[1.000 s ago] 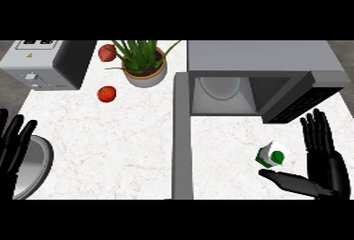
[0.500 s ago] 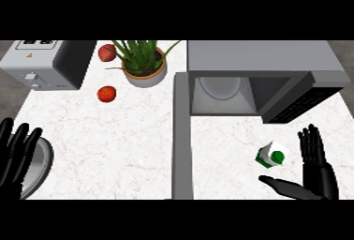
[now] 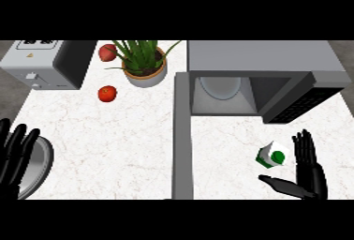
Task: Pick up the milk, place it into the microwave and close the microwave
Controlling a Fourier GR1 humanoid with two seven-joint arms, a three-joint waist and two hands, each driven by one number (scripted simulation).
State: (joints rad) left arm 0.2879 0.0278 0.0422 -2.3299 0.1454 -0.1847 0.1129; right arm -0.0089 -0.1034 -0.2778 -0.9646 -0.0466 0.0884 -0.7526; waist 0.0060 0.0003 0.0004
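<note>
A small white and green milk carton (image 3: 272, 155) stands on the counter in front of the microwave (image 3: 259, 75). The microwave's door (image 3: 301, 99) hangs open on the left, and a pale plate shows inside. My right hand (image 3: 307, 171) is open just right of the carton, fingers straight up, thumb stretched out below it, not touching it. At the lower left edge my left hand (image 3: 15, 157) rests open, fingers up.
A potted plant (image 3: 143, 62) stands left of the microwave, with one red apple (image 3: 107, 52) beside it and a tomato further forward. A toaster (image 3: 43, 63) sits at the back left. A grey round pan (image 3: 36, 167) lies under my left hand.
My right hand has drawn back toward the lower edge, staying open beside the carton. My left hand has shifted slightly down. The carton has not moved.
</note>
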